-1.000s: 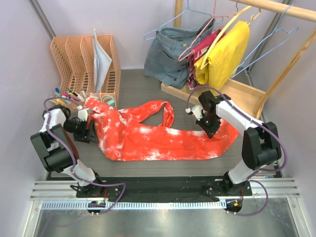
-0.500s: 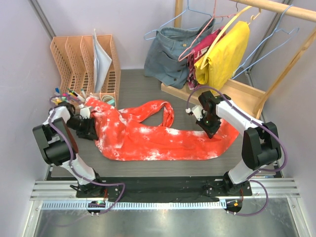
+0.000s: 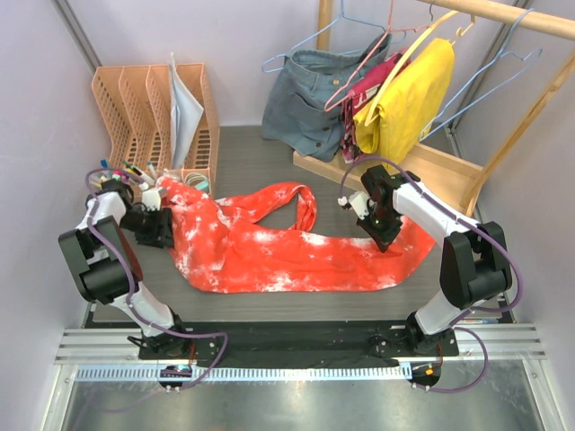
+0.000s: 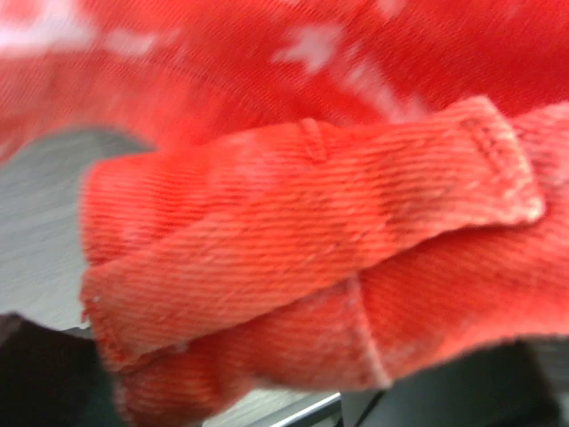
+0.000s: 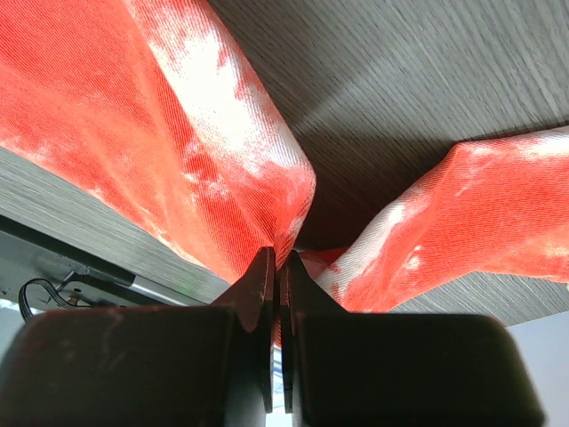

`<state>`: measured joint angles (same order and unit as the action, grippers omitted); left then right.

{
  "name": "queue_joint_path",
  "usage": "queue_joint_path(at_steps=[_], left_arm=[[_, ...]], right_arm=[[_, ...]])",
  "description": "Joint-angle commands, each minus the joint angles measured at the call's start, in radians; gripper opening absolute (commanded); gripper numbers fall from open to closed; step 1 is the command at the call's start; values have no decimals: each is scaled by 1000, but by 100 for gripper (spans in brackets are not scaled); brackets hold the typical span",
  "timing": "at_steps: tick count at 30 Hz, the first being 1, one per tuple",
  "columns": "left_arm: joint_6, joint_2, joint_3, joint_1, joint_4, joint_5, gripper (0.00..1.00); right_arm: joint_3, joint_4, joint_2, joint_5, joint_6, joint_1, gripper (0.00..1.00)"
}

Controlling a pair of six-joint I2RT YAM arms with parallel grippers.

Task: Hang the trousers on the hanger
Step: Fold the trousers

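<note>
The red-orange trousers point(image 3: 269, 251) with white splotches lie spread across the dark table. My left gripper point(image 3: 158, 226) is at their left end, by the waistband. In the left wrist view a folded waistband piece point(image 4: 311, 231) fills the frame and hides the fingertips. Only dark parts show in the bottom corners, so the jaws look apart. My right gripper point(image 3: 384, 235) is shut on a pinch of trouser fabric point(image 5: 187, 151), with the fingers point(image 5: 263, 267) closed together. A light-blue wire hanger point(image 3: 517, 56) hangs empty at the right end of the wooden rail.
A grey-blue denim garment point(image 3: 314, 99) on another blue hanger, a pink hanger and a yellow garment point(image 3: 409, 99) hang on the rail. The wooden rack base point(image 3: 440, 175) sits behind my right arm. An orange file organiser point(image 3: 153, 112), pens point(image 3: 121, 172) and a tape roll point(image 3: 198, 184) stand at the back left.
My left arm has drawn its elbow in and shifted the gripper slightly toward the back at the waistband. The trousers' left edge moved a little with it. The right arm has not moved.
</note>
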<state>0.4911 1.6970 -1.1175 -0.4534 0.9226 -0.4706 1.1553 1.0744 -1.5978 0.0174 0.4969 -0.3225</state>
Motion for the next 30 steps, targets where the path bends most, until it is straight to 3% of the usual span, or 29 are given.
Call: queue_joint_path(at_steps=[1, 6, 10, 14, 17, 18, 20, 23, 28, 30], left_arm=[[-97, 1, 19, 50, -118, 23, 55], [-135, 73, 22, 81, -137, 70, 49], [-83, 86, 36, 84, -75, 108, 45], [24, 27, 77, 76, 44, 159, 55], [47, -28, 71, 68, 82, 203, 34], [55, -40, 53, 44, 122, 216, 19], [69, -68, -57, 4, 194, 216, 3], [125, -95, -242, -80, 343, 256, 0], [239, -149, -395, -179, 461, 380, 0], [259, -161, -381, -205, 441, 427, 0]], right_arm=[[17, 15, 2, -4, -9, 0, 1], [24, 15, -2, -4, -9, 0, 1], [26, 15, -4, -2, -6, 0, 1], [17, 13, 7, -2, 2, 0, 1], [17, 19, 15, 4, 5, 0, 1], [20, 22, 22, 0, 8, 0, 1], [35, 42, 36, -2, 22, 0, 1], [75, 87, 67, -2, 37, -12, 1], [106, 125, 70, 25, 19, -75, 3], [109, 125, 56, 50, 3, -134, 19]])
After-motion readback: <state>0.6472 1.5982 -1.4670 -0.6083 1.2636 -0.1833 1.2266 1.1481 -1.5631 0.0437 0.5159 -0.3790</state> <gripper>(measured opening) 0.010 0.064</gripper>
